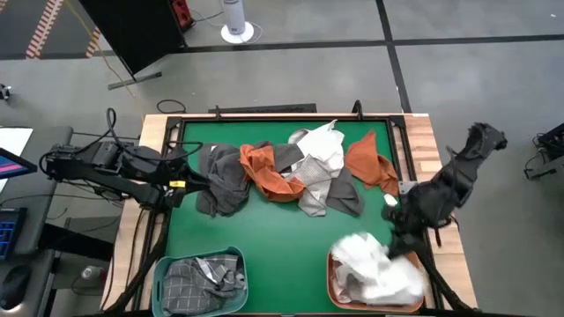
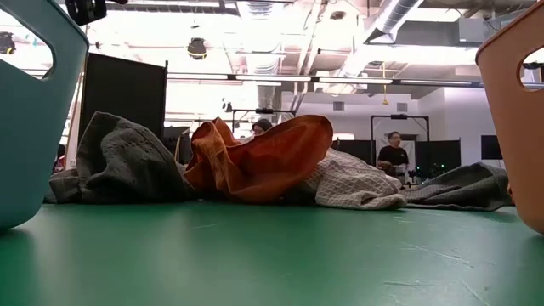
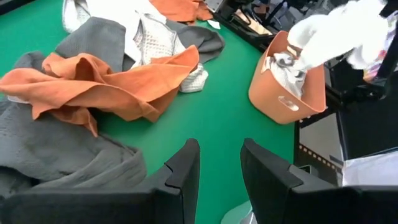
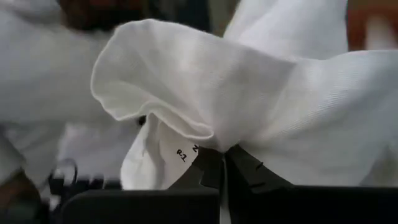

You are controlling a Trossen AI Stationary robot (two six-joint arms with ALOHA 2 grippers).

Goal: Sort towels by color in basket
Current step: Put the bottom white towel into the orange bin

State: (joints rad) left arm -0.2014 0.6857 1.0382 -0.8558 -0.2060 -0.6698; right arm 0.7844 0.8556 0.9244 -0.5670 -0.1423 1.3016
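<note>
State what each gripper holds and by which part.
The right gripper pinches a white towel by a bunched fold, over the orange basket. The left gripper holds nothing, its fingers apart above the green table.

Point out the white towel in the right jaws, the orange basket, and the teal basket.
white towel (image 4: 249,93), right wrist view, on the bunched fold above the jaws.
orange basket (image 3: 283,93), left wrist view, on its outer side wall.
teal basket (image 1: 160,269), high view, on its left rim.

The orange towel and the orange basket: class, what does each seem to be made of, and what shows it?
Orange towel: soft woven cloth, probably matte microfibre or cotton; it folds and drapes limply. Orange basket: likely moulded plastic, smooth with a slight sheen; its walls stand rigid, with a cut-out handle slot.
</note>
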